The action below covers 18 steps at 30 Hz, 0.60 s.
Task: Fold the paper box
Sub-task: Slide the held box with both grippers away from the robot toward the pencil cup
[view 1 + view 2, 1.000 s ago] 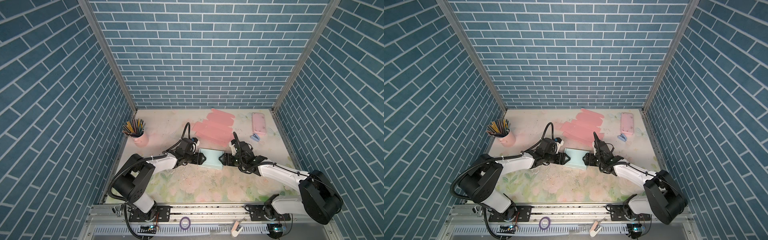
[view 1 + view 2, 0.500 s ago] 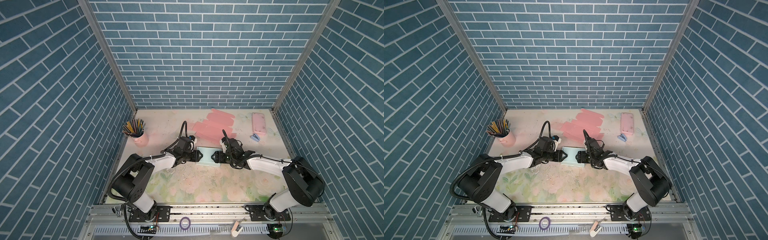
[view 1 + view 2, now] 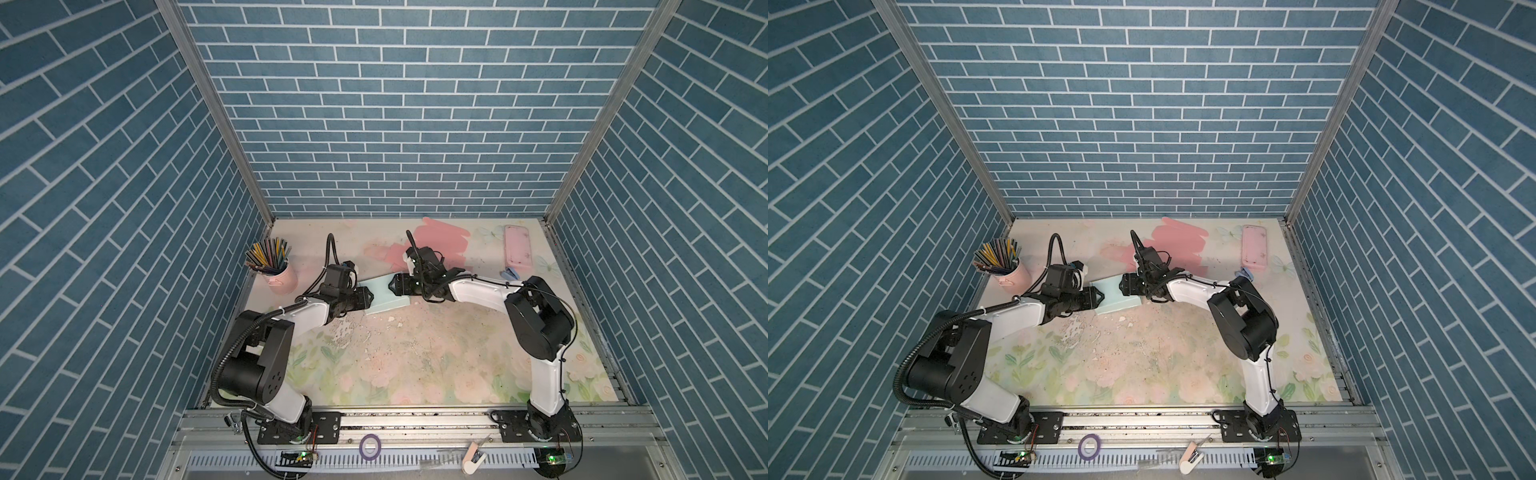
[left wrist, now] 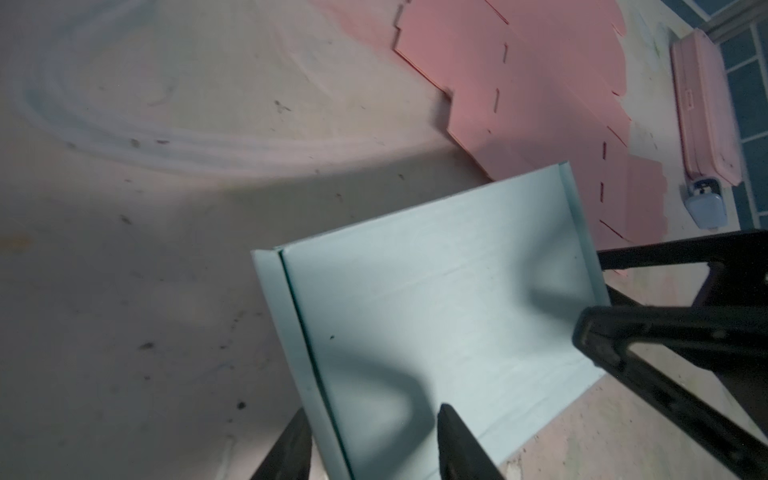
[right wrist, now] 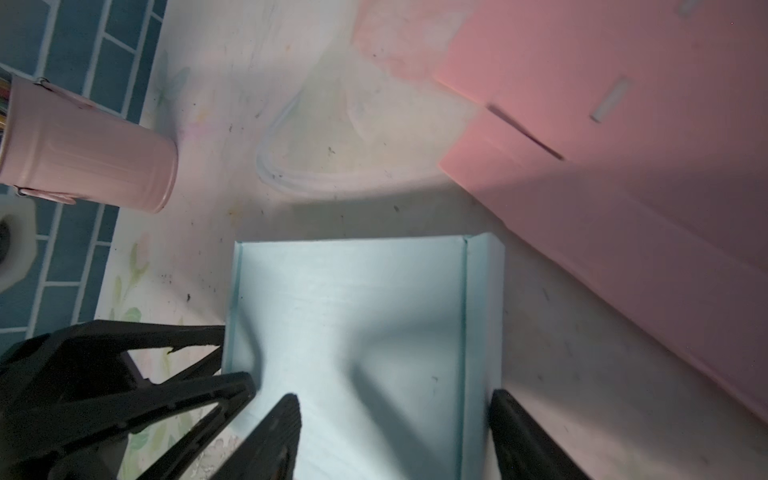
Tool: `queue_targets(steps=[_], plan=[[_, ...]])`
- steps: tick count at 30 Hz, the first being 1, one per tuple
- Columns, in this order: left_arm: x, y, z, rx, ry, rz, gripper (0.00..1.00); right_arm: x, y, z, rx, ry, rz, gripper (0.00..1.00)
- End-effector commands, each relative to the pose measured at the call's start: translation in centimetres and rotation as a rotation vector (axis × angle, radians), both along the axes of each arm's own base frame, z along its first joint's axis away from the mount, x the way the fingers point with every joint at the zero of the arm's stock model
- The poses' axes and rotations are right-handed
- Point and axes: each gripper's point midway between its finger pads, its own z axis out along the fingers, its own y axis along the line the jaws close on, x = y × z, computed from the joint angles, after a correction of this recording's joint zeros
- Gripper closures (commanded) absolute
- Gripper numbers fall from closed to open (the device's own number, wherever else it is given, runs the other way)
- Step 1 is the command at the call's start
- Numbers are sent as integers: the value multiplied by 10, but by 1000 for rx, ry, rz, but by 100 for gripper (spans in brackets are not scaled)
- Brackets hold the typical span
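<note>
Toward the desk's [image 3: 415, 365] back edge, paper box [image 3: 385, 300] is judged light, crushable, best pinched at walls; right gripper [image 5: 395, 397] parted, left gripper [image 4: 372, 411] unclear.

The box [image 3: 384, 298] lies on the table [image 3: 415, 357], back of the middle, with the left gripper [image 3: 369, 297] at its left end and the right gripper [image 3: 391, 286] at its right end. A flat sheet [image 3: 436, 245] lies just behind it to the right. The cup [image 3: 279, 277] stands well to the left, and the case [image 3: 517, 251] lies at the back right with a clip [image 3: 510, 273] just before it.
</note>
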Motion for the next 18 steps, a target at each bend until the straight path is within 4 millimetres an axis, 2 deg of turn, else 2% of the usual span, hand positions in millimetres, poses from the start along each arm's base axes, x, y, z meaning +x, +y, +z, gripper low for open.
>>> queue_targets(steps=[1,5,6,11,18], plan=[[18,8,27,-4,-73,-9,51,-14,42,9,68,17,123,28],[33,31,28,26,-78,39,51,-6,60,6,74,26,135,28],[37,37,26,29,-74,50,51,-5,63,-5,63,41,137,28],[53,62,21,38,-67,106,51,-1,81,-5,64,45,162,28],[62,78,6,79,-46,139,51,3,98,-9,59,45,179,28]])
